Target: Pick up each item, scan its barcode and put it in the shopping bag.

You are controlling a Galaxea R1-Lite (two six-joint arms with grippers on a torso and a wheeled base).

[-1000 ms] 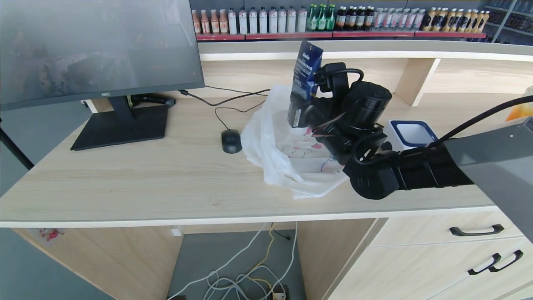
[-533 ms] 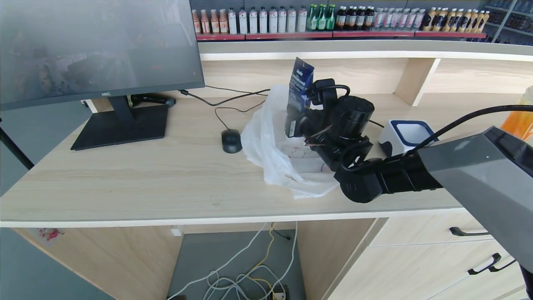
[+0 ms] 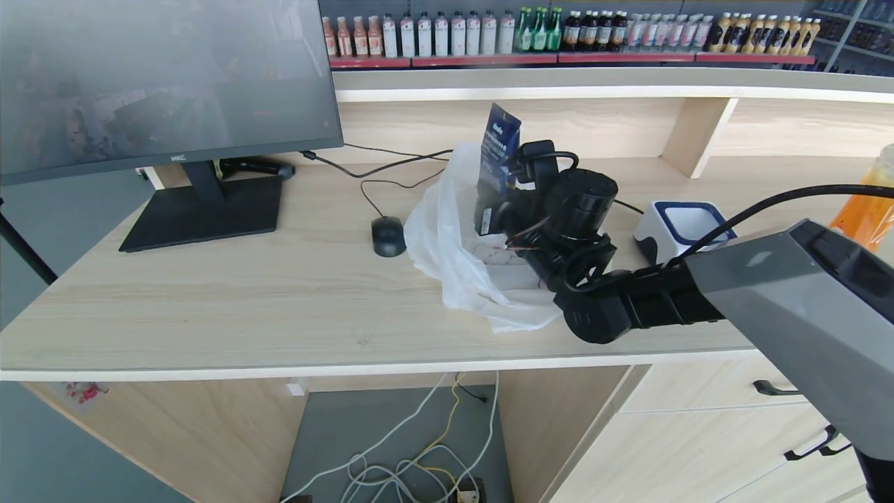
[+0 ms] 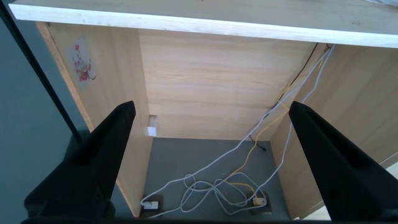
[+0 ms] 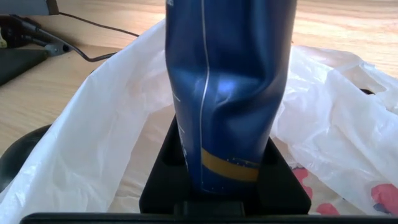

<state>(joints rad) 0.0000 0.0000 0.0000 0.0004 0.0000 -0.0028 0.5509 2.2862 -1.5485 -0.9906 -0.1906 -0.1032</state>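
The blue pouch [image 3: 497, 148] carries white print and the monitor [image 3: 167, 77] a small logo; neither is legible.

Right arm [image 3: 698, 300] stretched in toward the middle, wrist angled up, right gripper [image 3: 494, 202] clamped tight on a blue pouch [image 3: 499, 140], pouch standing upright. Left gripper [image 4: 211, 109] parked down low, fingers spread wide apart.
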